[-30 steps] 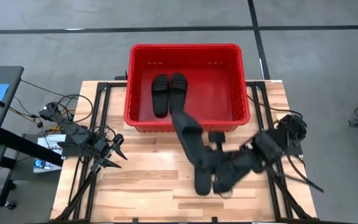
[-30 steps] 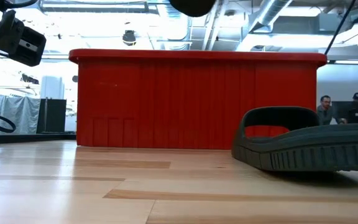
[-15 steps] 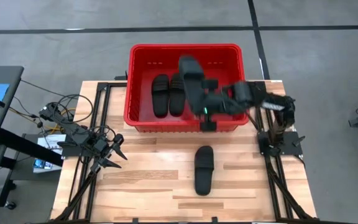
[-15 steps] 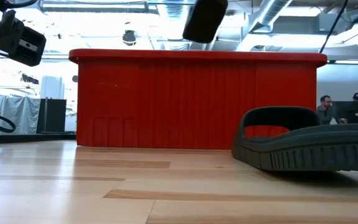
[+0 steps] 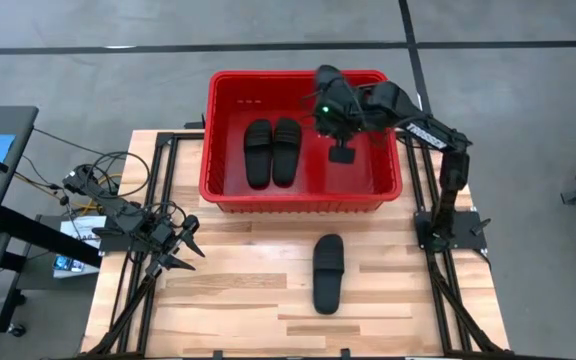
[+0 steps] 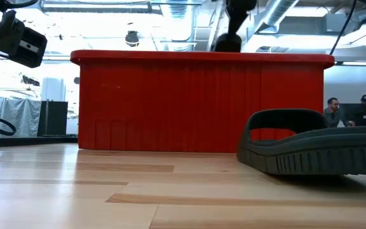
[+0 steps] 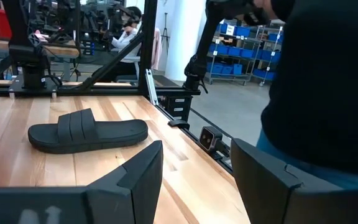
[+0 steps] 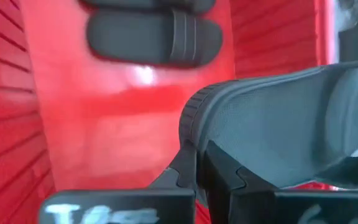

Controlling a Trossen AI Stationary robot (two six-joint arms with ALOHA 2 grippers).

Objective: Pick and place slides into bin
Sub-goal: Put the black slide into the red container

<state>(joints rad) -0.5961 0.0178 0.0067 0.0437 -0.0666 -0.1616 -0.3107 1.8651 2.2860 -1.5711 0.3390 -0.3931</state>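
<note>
The red bin [image 5: 303, 190] stands at the table's far edge, and two black slides [image 5: 272, 151] lie side by side on its floor, left of the middle. They also show in the right wrist view [image 8: 151, 37]. My right gripper [image 5: 333, 112] is over the bin's far right part, shut on a third slide [image 5: 328, 84]. A fourth slide [image 5: 328, 272] lies sole down on the table in front of the bin. My left gripper [image 5: 186, 245] is open and empty at the table's left side. My right gripper pinches a thick rounded edge of the slide [image 8: 192, 127] between its two fingers [image 8: 182, 171]; strap or sole, I cannot tell. The fingers slant down from the table's right side. The slide is lifted clear above the bin's floor and reaches toward the bin's far wall.
The bin's right half [image 5: 363, 165] has bare floor under my right gripper. The bin's near wall [image 6: 202, 105] stands high behind the slide on the table [image 6: 310, 149]. Metal frame rails [image 5: 158, 200] run along both table sides. People [image 6: 332, 111] sit in the room beyond.
My right gripper has carried the held slide from above the table's near right, beside the slide lying there, toward the far edge, over the bin's near wall, to the bin's far right part. It has turned on the way. The other slides have not moved.
</note>
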